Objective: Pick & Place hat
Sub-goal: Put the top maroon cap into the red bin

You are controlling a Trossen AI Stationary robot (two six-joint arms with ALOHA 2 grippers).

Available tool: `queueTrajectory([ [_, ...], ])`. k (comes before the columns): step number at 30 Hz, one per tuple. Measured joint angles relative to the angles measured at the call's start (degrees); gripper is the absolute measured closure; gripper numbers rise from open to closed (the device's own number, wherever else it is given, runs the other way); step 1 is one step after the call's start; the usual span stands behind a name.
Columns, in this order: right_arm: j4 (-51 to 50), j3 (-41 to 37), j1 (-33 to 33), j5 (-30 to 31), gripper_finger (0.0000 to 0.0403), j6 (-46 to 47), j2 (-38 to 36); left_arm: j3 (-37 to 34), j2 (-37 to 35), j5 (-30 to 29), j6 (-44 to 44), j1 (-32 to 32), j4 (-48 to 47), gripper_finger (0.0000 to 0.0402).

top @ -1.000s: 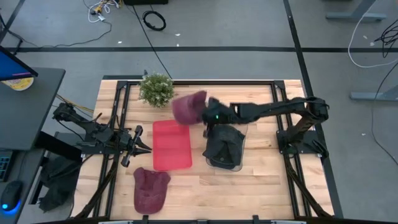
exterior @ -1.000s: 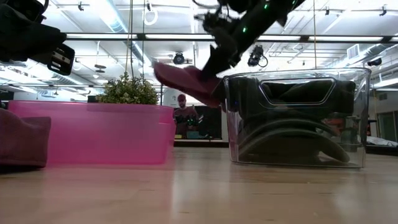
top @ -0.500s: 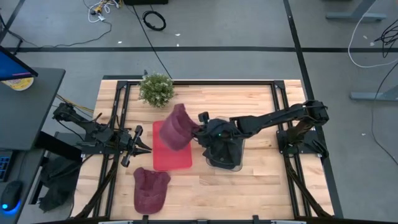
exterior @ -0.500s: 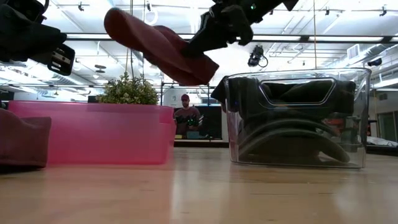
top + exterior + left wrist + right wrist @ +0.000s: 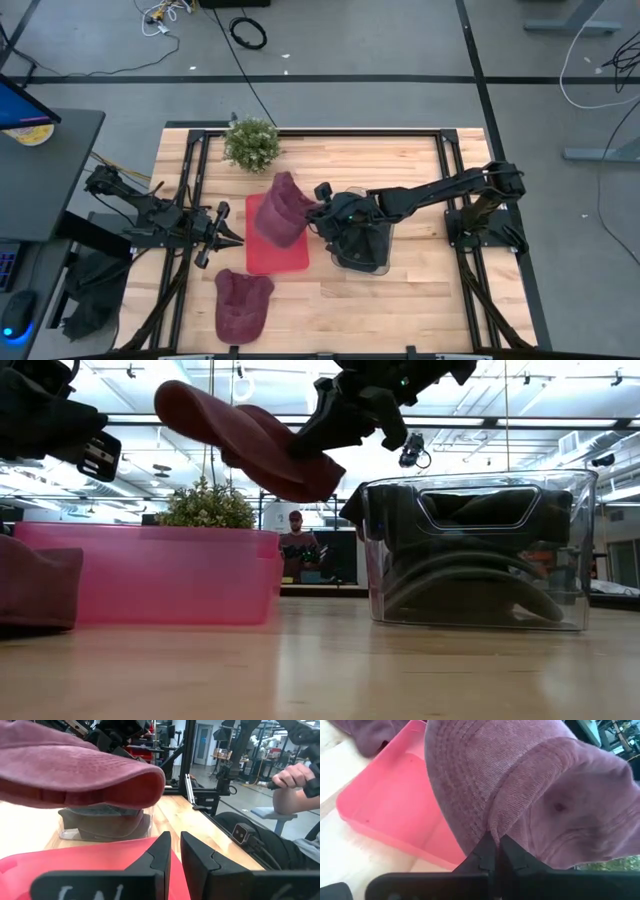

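Observation:
My right gripper [image 5: 320, 211] is shut on a maroon cap [image 5: 283, 208], which it carries in the air over the pink tray [image 5: 262, 250]. In the low view the cap [image 5: 240, 440] hovers well above the tray's rim [image 5: 150, 532]. In the right wrist view the cap [image 5: 520, 785] fills most of the picture, with the tray [image 5: 395, 805] beneath it. A second maroon cap [image 5: 242, 303] lies flat on the table near the front edge. My left gripper [image 5: 226, 235] waits shut just left of the tray, its fingers [image 5: 162, 852] pointing at it. My right gripper pinches a raised fold of the cap [image 5: 492, 827] between its two fingers, where the stitched brim meets the crown. The fingers [image 5: 335, 422] come from the table's right, slanting slightly down. The cap is lifted clear and tilted, reaching leftward away from the fingers over the tray.
A clear bin [image 5: 362, 262] holding dark caps stands right of the tray, under my right arm. A small potted plant [image 5: 252, 143] sits near the far edge. Bare wood lies along the near edge, right of the second cap. A person's hand [image 5: 292, 775] shows beyond the table.
My right gripper carried the cap from beside the plant toward the near edge and slightly left, until it hung over the pink tray. The cap also rose and swung out leftward. In the last half second it barely shifted. The gripper stayed shut on it.

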Motion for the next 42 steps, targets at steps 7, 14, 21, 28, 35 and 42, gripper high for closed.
queueTrajectory([
  [7, -1.08, 0.0, 2.97, 5.16, 0.0403, -2.27, -0.33, 0.0, 0.0, -0.01, 0.0, 0.0, 0.0, 0.0358],
  [14, -0.82, 0.0, 7.11, 12.67, 0.0403, -5.85, -1.88, 0.0, 0.0, -0.02, 0.01, 0.0, 0.02, 0.0358],
  [21, -0.01, 0.02, 9.15, 13.74, 0.0403, -6.77, -4.16, 0.0, 0.0, -0.02, 0.01, 0.0, 0.84, 0.0358],
  [28, -0.02, 0.02, 10.19, 14.8, 0.0403, -6.54, -6.16, 0.0, 0.02, -3.21, -0.47, 0.12, 1.16, 0.0358],
  [35, 0.44, 0.02, 10.66, 14.8, 0.0403, -5.72, -6.93, -0.01, 0.02, -9.04, -3.19, 0.13, 17.68, 0.0358],
  [42, 0.74, 0.02, 10.73, 14.8, 0.0403, -5.64, -6.93, 0.01, 0.02, -12.42, 6.47, 0.11, 33.37, 0.0358],
])
